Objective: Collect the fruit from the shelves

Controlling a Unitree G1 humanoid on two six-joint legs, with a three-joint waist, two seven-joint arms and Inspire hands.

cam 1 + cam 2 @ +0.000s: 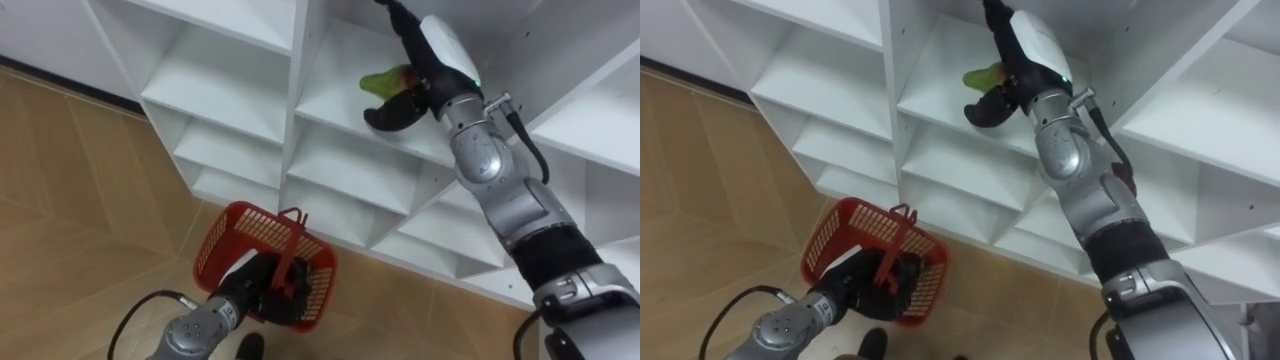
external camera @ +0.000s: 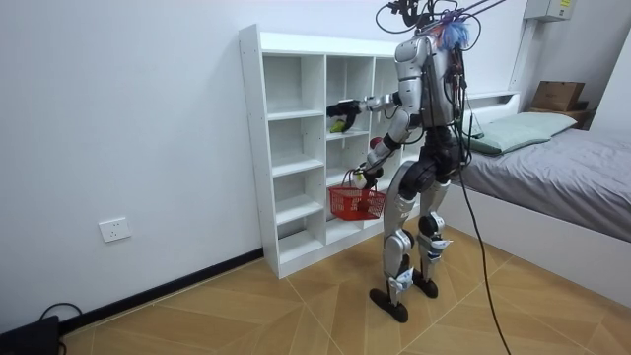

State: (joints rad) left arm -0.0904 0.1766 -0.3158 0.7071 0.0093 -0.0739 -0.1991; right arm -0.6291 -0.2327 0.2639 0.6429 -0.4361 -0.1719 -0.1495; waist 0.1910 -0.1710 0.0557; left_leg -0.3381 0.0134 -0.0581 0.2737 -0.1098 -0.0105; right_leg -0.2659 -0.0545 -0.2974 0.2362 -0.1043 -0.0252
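You face a matt white board closet (image 1: 225,95), a red plastic lattice basket (image 1: 218,245), a smooth-skinned green-red fruit (image 1: 388,78) and satin wood parquet floor (image 1: 70,200).

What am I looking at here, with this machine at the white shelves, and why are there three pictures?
This is a humanoid robot standing on two legs in a bedroom, facing a white shelf. The room view comes from a camera set some way off. It shows the whole robot, with a bed behind it. The other two pictures come from the two eyes of a camera on the robot's head, looking down at its own arms, so they show nearly the same scene.

Its right hand reaches into an upper compartment, with its fingers open beside a green fruit there. Its left hand is low and grips the handle of a red basket, held above the wooden floor. It seems to be gathering fruit into the basket.
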